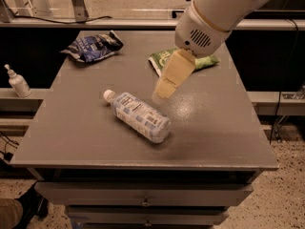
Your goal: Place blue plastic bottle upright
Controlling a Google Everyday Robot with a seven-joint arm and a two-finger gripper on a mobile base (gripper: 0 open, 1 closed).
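Grey table [214, 142] with a dull, faintly shiny top, square-edged, standing over two grey drawers [143, 194] at the front. Speckled floor [286, 190] at lower right. Behind the table, a pale ledge [143, 23] running across the back, with slanted metal legs [76, 1] rising from it at upper left. At left, a lower pale shelf [9, 95] beside the table.

Counted on the tabletop: one blue plastic bottle [140, 117], two snack bags. Lying on its side near the middle, slightly toward the front, white cap [109, 95] pointing back-left, base pointing front-right, label facing up. Blue snack bag [93, 46] crumpled at the back-left corner, well apart from the bottle. Green snack bag [159, 61] at the back, right of centre, partly hidden behind the arm.

Off the table: one small white pump bottle [18, 82], upright on the left shelf.

One white arm [214, 13] reaching in from the upper right, ending in one tan gripper [162, 93] angled down and to the left. Poised above the tabletop just behind and right of the bottle, near its middle, not touching it. Clenched or released: cannot tell. Nothing seen gripped.
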